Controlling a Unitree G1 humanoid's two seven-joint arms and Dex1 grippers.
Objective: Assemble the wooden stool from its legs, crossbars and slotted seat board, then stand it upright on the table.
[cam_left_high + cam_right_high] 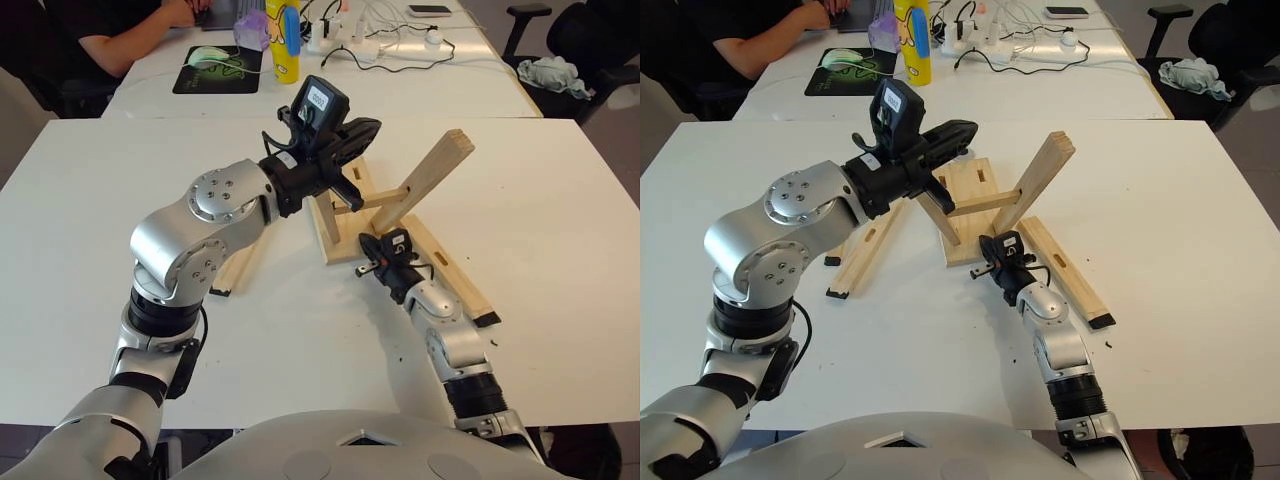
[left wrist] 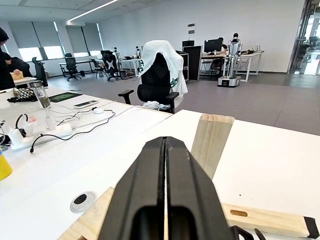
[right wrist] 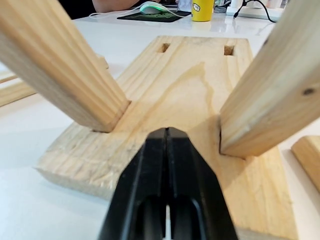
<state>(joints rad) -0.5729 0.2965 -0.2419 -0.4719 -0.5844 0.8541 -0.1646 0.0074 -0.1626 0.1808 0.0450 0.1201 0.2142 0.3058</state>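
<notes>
Behind our work surface stands a far bench (image 1: 470, 85). At its left end we see a black mouse pad (image 1: 218, 70) with a pale mouse (image 1: 207, 55) resting on it. Just beside the pad stands a yellow bottle (image 1: 284, 40), upright. Further right lies a white power strip (image 1: 335, 40), with cables (image 1: 400, 45) looping away from it, and a dark phone (image 1: 429, 9) lies flat near the back edge. Off the bench's right end sits a black chair (image 1: 600, 30) with a crumpled grey cloth (image 1: 555, 72) on it. From the left wrist we see another office chair (image 2: 155, 92), draped with a white garment (image 2: 160, 57).
</notes>
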